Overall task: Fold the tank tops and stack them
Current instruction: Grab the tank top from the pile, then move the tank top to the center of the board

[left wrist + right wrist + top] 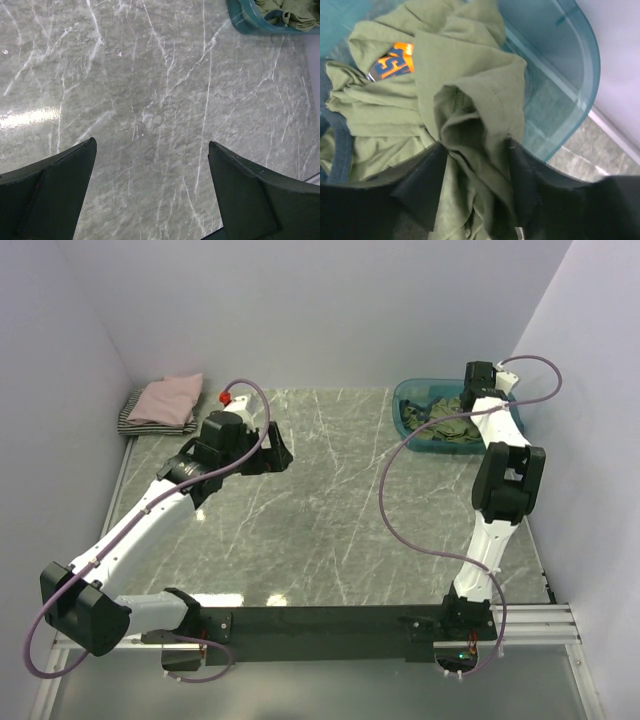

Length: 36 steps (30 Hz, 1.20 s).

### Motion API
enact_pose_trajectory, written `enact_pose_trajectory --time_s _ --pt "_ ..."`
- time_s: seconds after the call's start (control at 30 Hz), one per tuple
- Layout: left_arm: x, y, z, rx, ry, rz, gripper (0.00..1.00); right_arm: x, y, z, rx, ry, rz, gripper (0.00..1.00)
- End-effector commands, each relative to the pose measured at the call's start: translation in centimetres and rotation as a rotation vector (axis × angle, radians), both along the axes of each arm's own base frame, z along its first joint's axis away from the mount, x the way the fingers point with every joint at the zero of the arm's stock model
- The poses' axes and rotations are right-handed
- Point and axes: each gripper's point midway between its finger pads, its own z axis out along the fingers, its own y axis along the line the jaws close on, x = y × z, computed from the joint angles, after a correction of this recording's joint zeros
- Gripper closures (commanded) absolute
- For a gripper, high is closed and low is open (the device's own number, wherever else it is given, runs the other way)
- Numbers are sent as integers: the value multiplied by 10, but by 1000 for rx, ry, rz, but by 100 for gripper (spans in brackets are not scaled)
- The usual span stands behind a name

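Note:
The olive-green tank top (465, 60) lies crumpled in the teal tub (572, 65), its blue-orange print (392, 62) showing. My right gripper (476, 145) reaches down into the tub (408, 412). Its jaws stand apart with a raised fold of the green cloth between them, and the fold touches both fingers. In the top view the green tank top (452, 428) fills the tub at the back right. A folded pink tank top (168, 398) rests on a striped one (133, 420) at the back left. My left gripper (275, 452) hovers open over bare table (152, 145).
The marble table (330, 500) is walled on the left, back and right. The tub's corner (245, 22) with green cloth (290, 12) shows at the top right of the left wrist view. A red-tipped part (225, 397) sits on the left arm.

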Motion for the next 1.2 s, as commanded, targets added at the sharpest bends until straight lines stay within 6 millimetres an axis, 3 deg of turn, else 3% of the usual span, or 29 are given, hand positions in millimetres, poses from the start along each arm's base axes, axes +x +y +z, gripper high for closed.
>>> enact_pose_trajectory --time_s 0.0,0.03,0.07,0.13,0.2,0.27,0.37,0.43,0.47,0.5,0.53,0.57,0.6,0.63,0.67,0.7,0.73,0.8,0.83,0.87,0.9,0.97,1.03,1.07,1.17 --pt "5 -4 4 -20 -28 -20 0 9 -8 26 -27 -45 -8 50" --pt "5 -4 4 -21 -26 -21 0 9 -7 25 -27 -47 -4 60" --pt "6 -3 3 -19 -24 -18 1 10 -8 27 -25 -53 -4 80" --pt "6 -4 3 -24 -21 -19 0 15 -7 41 -23 -84 -2 100" --pt "7 -4 5 -30 -21 -18 1 19 -3 59 -15 -121 12 100" --pt "8 -3 8 -36 -24 -9 0 26 2 91 -10 -199 22 100" --pt "10 -1 16 -44 -41 -4 0 33 17 158 -10 -353 66 100" --pt "12 0 19 -49 -47 4 0 33 38 222 -32 -474 119 100" --pt "13 1 23 -56 -54 7 0 33 47 243 -39 -513 140 100" --pt "13 1 24 -61 -56 10 0 29 65 264 -45 -539 181 100" --pt "13 1 27 -70 -60 9 1 23 74 306 -55 -625 200 100" --pt "14 4 27 -73 -62 16 1 19 94 326 -57 -666 240 100" --pt "16 5 29 -77 -69 21 0 7 105 362 -80 -736 267 100" --pt "16 7 33 -88 -75 26 0 -1 137 379 -79 -775 319 100" --pt "18 11 34 -94 -77 39 0 -8 148 393 -89 -807 339 100" --pt "19 14 37 -101 -84 46 1 -26 162 424 -104 -882 368 100" --pt "18 16 44 -115 -99 54 0 -37 192 435 -95 -912 426 100" --pt "19 23 49 -121 -112 78 0 -65 214 469 -97 -1005 471 100" --pt "19 28 54 -130 -125 98 0 -75 224 479 -92 -1036 499 100" --pt "20 33 57 -132 -131 114 0 -90 253 489 -58 -1072 567 100" --pt "20 36 60 -135 -135 127 0 -109 258 510 -64 -1132 587 100" --pt "21 46 65 -142 -148 165 1 -142 292 533 -19 -1214 659 100" --pt "21 50 70 -153 -160 182 0 -166 310 548 -38 -1249 700 100" --pt "22 55 72 -154 -162 200 1 -185 332 556 -22 -1273 762 100" --pt "22 65 75 -163 -170 240 0 -212 337 578 -38 -1335 757 100"
